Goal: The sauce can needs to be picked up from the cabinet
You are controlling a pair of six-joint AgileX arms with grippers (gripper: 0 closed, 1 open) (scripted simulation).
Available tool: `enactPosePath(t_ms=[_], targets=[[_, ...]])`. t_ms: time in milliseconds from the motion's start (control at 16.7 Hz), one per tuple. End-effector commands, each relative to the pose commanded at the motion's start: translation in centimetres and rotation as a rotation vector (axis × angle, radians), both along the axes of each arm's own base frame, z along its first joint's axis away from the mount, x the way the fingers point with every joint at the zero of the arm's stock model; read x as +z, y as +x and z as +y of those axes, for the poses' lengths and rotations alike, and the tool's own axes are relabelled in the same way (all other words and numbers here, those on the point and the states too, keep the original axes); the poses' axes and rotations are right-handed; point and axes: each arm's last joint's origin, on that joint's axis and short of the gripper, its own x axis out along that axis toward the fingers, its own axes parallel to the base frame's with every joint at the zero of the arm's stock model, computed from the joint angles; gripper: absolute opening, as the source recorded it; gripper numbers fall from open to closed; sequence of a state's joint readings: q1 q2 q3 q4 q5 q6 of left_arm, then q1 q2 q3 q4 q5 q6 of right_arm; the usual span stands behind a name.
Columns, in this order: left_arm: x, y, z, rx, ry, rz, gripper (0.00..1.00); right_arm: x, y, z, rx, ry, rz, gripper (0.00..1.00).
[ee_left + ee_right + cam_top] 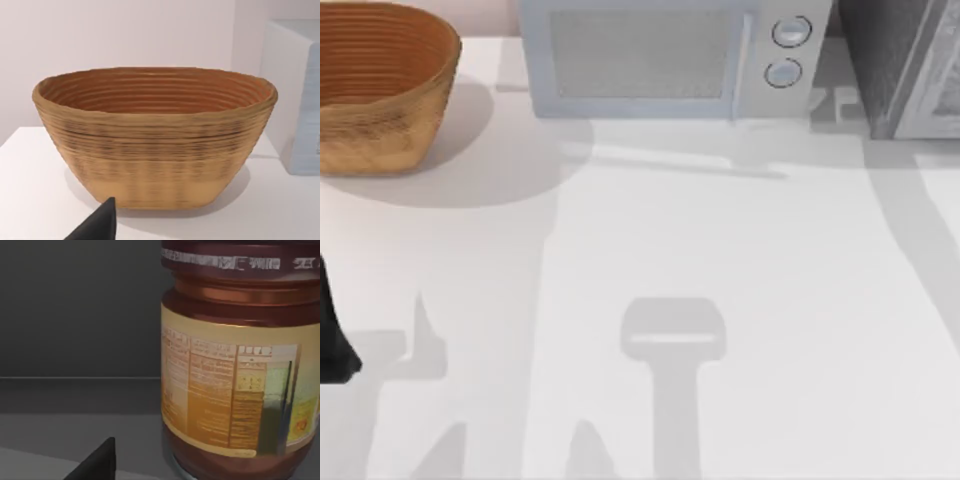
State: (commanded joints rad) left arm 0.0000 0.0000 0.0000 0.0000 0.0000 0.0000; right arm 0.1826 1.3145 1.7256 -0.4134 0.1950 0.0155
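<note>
Inside the cabinet (75, 315) — sauce can (235, 370), upright.

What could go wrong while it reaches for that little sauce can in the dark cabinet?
The right wrist view sits very close to the sauce can, which stands upright on a dark shelf in the cabinet. A slightly misaimed approach might tip the can over or push it deeper. The close cabinet walls could also catch the right arm on the way out. The left arm waits by the basket.

Overhead; wrists close — basket (155, 140), sauce can (240, 370).
</note>
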Motion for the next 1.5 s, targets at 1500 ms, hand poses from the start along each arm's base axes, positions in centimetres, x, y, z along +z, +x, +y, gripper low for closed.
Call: enactPosePath(t_ms=[1500], targets=[[0.0,0.0,0.0,0.000,0.000,0.000,1.00,-0.1,9.1,-0.7,-0.009,0.000,-0.009,1.00]])
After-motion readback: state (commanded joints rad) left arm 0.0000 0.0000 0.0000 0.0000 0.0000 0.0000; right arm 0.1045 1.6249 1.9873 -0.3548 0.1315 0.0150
